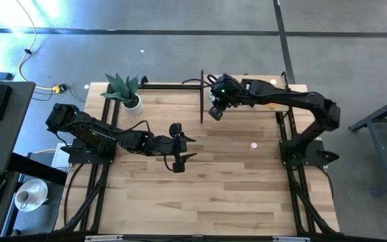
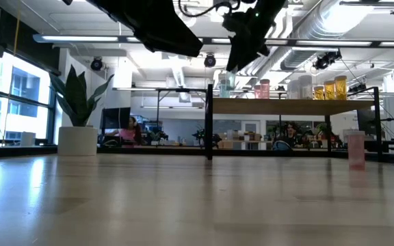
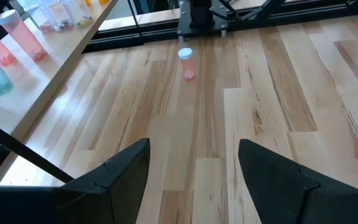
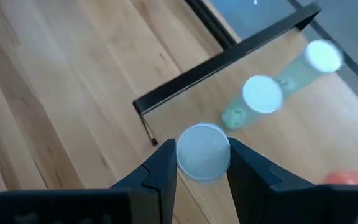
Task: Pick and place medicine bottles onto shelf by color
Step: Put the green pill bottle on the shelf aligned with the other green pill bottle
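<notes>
My right gripper [image 4: 202, 155] is over the left end of the light-wood shelf [image 2: 286, 106] and is shut on a medicine bottle, of which only the pale cap [image 4: 202, 151] shows. Two green bottles [image 4: 263, 99] stand on the shelf just beyond it. Pink [image 2: 262, 89], clear and orange bottles [image 2: 339, 87] stand farther right along the shelf. One pink bottle [image 3: 187, 62] stands upright on the table; it also shows in the high view [image 1: 254, 144]. My left gripper [image 1: 192, 148] hovers open and empty over the table's middle, short of that bottle. My right gripper pinches the bottle's round pale cap [image 4: 185, 155] between its two fingers, one on each side. The fingers come from above, pointing down. The cap hides the bottle's body, so I cannot tell whether its base stands on the shelf.
A potted plant [image 1: 127, 94] stands at the table's far left corner. The shelf's thin black posts [image 2: 209, 123] rise from the table. Both arm bases sit at the table's left and right edges. Bare planks lie toward the near edge.
</notes>
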Controlling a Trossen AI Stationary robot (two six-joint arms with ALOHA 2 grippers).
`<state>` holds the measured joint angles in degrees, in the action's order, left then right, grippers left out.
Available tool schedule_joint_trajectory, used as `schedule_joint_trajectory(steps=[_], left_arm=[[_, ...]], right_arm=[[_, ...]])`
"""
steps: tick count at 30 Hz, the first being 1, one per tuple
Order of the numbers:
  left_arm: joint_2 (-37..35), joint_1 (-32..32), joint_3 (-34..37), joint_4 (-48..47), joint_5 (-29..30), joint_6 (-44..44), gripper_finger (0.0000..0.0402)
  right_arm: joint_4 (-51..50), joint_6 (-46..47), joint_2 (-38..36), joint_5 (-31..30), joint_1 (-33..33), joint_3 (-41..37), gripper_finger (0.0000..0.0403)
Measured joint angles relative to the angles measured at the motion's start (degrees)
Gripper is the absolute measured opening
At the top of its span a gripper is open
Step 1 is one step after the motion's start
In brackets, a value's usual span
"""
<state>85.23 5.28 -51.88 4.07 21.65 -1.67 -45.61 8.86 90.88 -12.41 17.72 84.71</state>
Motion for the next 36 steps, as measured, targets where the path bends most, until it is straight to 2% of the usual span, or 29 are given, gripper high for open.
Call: schedule_joint_trajectory(steps=[22,36], left_arm=[[0.0,0.0,0.0,0.01,-0.01,-0.01,0.0236],[0.0,0.0,0.0,0.01,-0.01,0.0,0.0236]], right_arm=[[0.87,0.14,2.92,6.85,4.56,0.0,0.0103],[0.82,-0.3,2.92,6.65,4.54,0.0,0.0113]])
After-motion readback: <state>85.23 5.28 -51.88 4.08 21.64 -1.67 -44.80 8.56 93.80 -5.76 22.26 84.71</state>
